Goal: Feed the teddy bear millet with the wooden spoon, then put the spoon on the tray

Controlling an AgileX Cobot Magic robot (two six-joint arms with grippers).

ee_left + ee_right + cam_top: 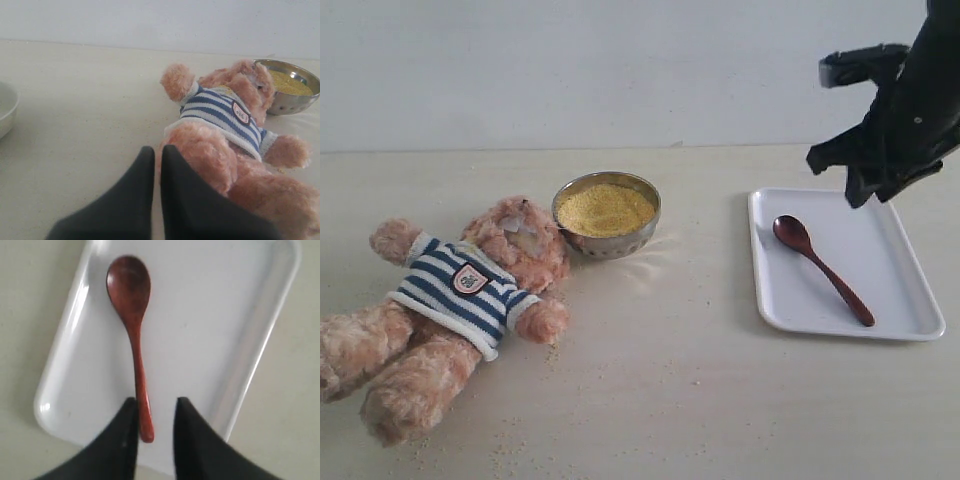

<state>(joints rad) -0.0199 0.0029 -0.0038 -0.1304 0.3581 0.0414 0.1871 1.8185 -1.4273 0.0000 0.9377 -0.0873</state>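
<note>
The teddy bear (460,300) lies on its back on the table, head against the metal bowl (607,213) heaped with yellow millet (606,209). The wooden spoon (820,265) lies flat on the white tray (890,250), its bowl toward the far left corner. My right gripper (860,195) hangs above the tray, clear of the spoon. From the right wrist its jaws (156,402) stand apart, with the handle end of the spoon (134,330) showing between them on the tray (210,315) below. My left gripper (157,150) is shut and empty beside the bear's leg (210,155).
Loose millet grains (510,450) are scattered on the table near the bear's legs and beside the bowl. In the left wrist view the rim of another pale bowl (6,112) shows at the edge. A plain wall runs behind the table.
</note>
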